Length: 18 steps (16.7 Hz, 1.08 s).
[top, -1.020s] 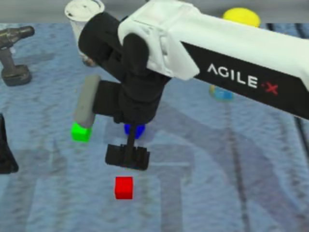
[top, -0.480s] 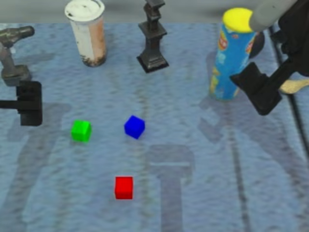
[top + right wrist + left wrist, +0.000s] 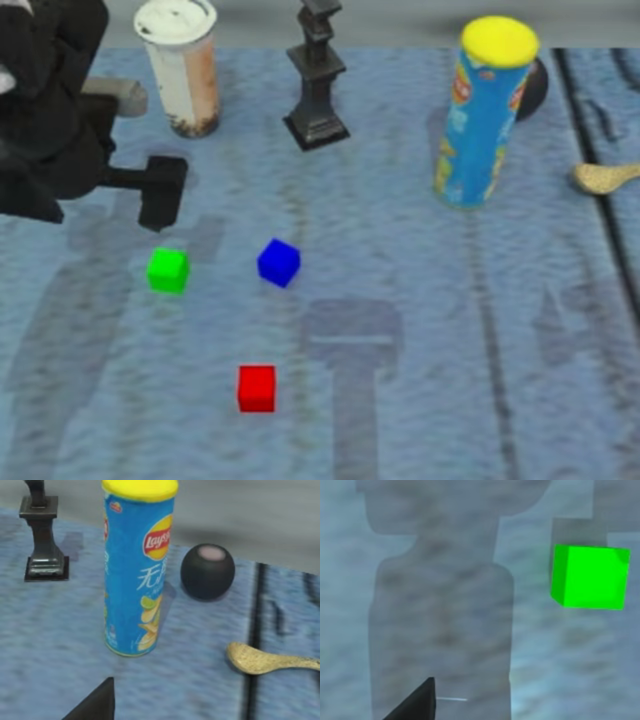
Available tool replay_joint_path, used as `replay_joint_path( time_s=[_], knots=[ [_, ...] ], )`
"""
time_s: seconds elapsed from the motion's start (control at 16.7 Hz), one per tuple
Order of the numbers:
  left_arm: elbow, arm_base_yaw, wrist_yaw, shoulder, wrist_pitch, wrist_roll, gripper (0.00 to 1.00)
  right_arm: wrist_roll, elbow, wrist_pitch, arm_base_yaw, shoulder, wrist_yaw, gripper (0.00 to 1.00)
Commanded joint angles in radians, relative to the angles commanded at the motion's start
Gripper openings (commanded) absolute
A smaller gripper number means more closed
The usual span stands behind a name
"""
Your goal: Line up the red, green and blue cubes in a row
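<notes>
Risk lies in my left claw (image 3: 160,195), finger spread impossible to tell, descending off-centre onto the small matte green cube (image 3: 168,270) just below-right of it and knocking it toward the blue cube (image 3: 278,262).

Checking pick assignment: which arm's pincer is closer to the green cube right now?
Left. The left pincer hovers just behind the green cube, at the table's left. The right arm is out of the top view, parked near the chip can.
</notes>
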Motion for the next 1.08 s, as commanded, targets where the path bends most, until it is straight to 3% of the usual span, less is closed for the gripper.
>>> replay_joint_path(
  time_s=[0.42,0.9,1.08],
  knots=[
    [0.279,-0.047,0.0,0.329,-0.166,-0.016,1.0,0.096,-0.383,0.237,-0.15,-0.407,0.04,1.0],
    [0.301,-0.047,0.0,0.359,-0.175,-0.017,1.0,0.104,-0.41,0.257,-0.162,-0.437,0.044,1.0],
    [0.259,-0.049,0.0,0.387,-0.105,-0.015,1.0,0.104,-0.41,0.257,-0.162,-0.437,0.044,1.0]
  ],
)
